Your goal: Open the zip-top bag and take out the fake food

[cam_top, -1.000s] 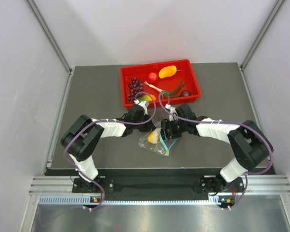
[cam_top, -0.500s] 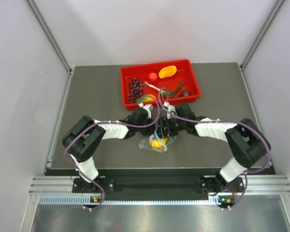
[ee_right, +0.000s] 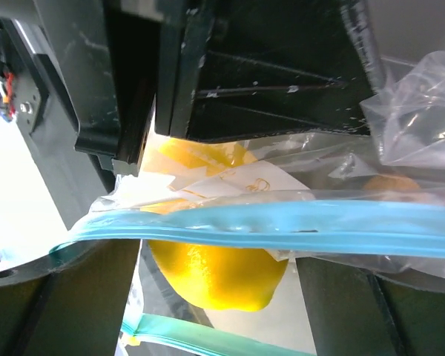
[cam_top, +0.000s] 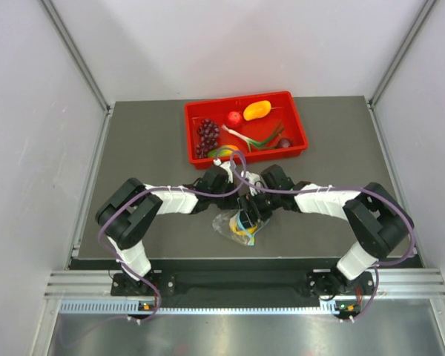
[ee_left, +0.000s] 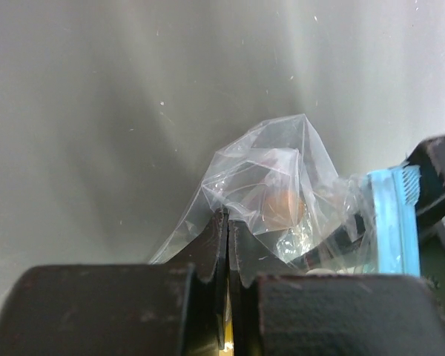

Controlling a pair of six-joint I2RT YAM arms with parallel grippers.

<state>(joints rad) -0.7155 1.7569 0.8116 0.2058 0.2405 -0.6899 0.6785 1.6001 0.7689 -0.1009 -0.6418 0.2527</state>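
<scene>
Pinches the clear bag (ee_left: pixel 274 170) with the left pincer (ee_left: pixel 228 222), clamped tight. Holds the right pincer (ee_right: pixel 219 259) apart at the blue zip strip (ee_right: pixel 297 222), yellow lemon (ee_right: pixel 215 282) behind.

zip-top bag (ee_left: pixel 282 170): thin clear plastic film, glossy, heavily crinkled. zip strip (ee_right: pixel 282 222) is moulded in smooth teal-blue plastic with a dull sheen. lemon (ee_right: pixel 215 274) inside: yellow plastic, satin finish, skin finely pitted. white label (ee_right: pixel 230 185): matt, paper-like, material not confirmed. left gripper (ee_left: pixel 228 222) fingers (ee_left: pixel 119 311) are finished in black plastic, matt and grainy. table (cam_top: pixel 148 148) top is surfaced in dark grey matt sheet, lightly speckled. tray (cam_top: pixel 237 99): red plastic, smooth, slight gloss. front rail (cam_top: pixel 81 283): bare ribbed metal, silver.
</scene>
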